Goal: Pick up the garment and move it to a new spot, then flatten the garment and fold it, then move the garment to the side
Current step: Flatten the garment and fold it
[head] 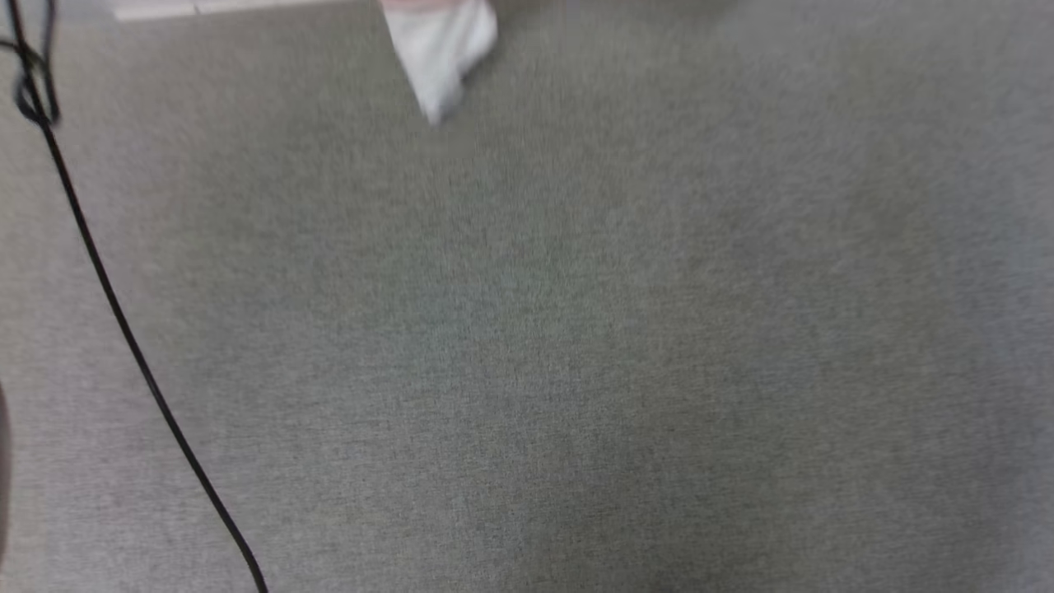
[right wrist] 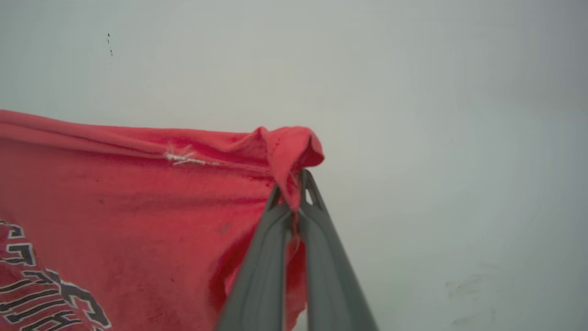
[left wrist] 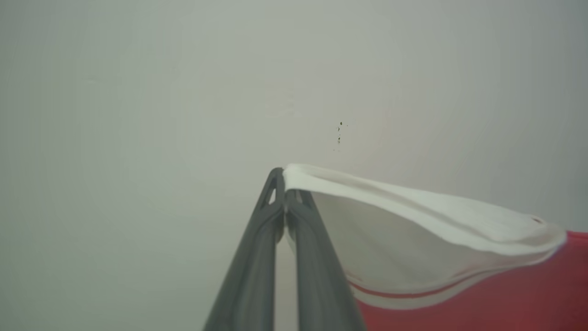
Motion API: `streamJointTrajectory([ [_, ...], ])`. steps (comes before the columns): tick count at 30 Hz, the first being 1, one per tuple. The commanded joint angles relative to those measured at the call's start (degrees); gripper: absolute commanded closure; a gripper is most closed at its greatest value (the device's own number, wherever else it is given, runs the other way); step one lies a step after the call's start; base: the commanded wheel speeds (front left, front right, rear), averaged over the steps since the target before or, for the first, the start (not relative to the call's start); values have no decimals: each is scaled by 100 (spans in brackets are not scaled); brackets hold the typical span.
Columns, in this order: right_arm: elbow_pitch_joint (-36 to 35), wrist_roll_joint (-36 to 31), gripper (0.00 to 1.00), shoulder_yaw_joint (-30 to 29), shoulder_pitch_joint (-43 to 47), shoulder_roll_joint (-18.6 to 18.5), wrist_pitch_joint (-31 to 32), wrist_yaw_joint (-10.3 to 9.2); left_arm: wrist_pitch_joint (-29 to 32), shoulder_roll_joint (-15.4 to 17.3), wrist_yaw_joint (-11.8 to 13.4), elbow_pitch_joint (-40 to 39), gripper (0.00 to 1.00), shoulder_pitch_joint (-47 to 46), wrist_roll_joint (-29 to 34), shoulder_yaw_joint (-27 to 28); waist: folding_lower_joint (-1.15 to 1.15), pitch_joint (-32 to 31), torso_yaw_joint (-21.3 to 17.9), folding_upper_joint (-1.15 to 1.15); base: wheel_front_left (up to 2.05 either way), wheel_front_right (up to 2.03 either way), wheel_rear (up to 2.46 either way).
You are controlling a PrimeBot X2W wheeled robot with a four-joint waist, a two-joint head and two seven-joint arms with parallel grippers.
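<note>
The left gripper has its smooth grey fingers pressed together on the white hem of the garment, whose soft sleeve with red-striped trim sags to their right into red cloth. The right gripper pinches a bunched fold of fuzzy red jersey that stretches left of its fingers to black, white-outlined lettering. In the head view a blurred white tip of the garment shows at the top edge, above grey woven carpet crossed by a thin black cable.

Soft, even light all round, with no glare and only faint shadows. The head view is smeared by motion blur, leaving the garment fuzzy. The wrist views are sharper, with hazy backgrounds.
</note>
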Motion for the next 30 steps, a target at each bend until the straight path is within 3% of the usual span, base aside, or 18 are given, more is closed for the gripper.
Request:
streamJointTrajectory([
  [1,60,-61,100,-30,-277,-26,4,-10,1,73,-33,95,100,-302,-1,34,-1,545,35,0,0,0,0],
  [10,284,-57,100,183,-1043,85,-120,-9,-46,173,-97,393,100,-1020,69,-37,-1,1589,126,0,0,0,0],
  [16,622,106,100,486,-1065,167,-292,-9,-168,104,-206,830,100,-881,-17,-83,-1,1879,182,0,0,0,0],
  [23,1023,389,100,877,-557,212,-534,-9,-392,-44,-388,1441,100,-454,-146,-138,-1,1649,224,0,0,0,0],
  [30,1209,1003,100,1535,908,139,-822,-9,-699,-288,-580,1990,100,919,-430,-152,-1,702,275,0,0,0,0],
])
